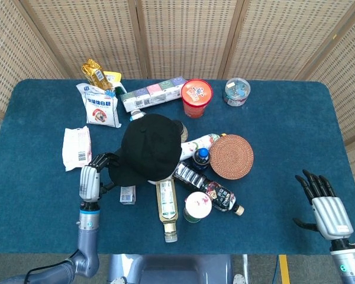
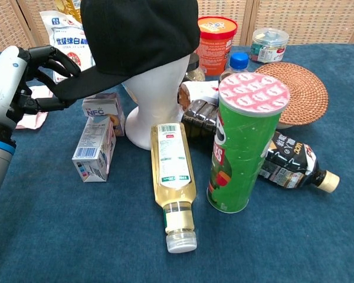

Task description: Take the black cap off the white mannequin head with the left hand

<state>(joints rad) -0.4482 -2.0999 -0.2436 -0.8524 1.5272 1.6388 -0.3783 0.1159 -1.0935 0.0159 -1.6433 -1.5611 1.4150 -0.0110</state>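
Observation:
The black cap [image 1: 148,147] [image 2: 138,35] sits on the white mannequin head [image 2: 150,106] in the middle of the blue table. Its brim [image 2: 76,85] points to the left and slopes slightly downward. My left hand [image 1: 93,174] [image 2: 23,76] grips the brim's edge, fingers curled over the top and thumb under it. In the head view the mannequin head is hidden beneath the cap. My right hand [image 1: 323,204] hovers open above the table's front right, far from the cap, holding nothing.
Around the mannequin head lie a small carton [image 2: 94,147], a yellow bottle [image 2: 172,177], a green can [image 2: 245,141], dark bottles [image 2: 292,159] and a woven coaster [image 1: 231,155]. Snack packets [image 1: 77,148] [image 1: 99,106], a red cup [image 1: 196,97] and a box row [image 1: 152,93] stand behind.

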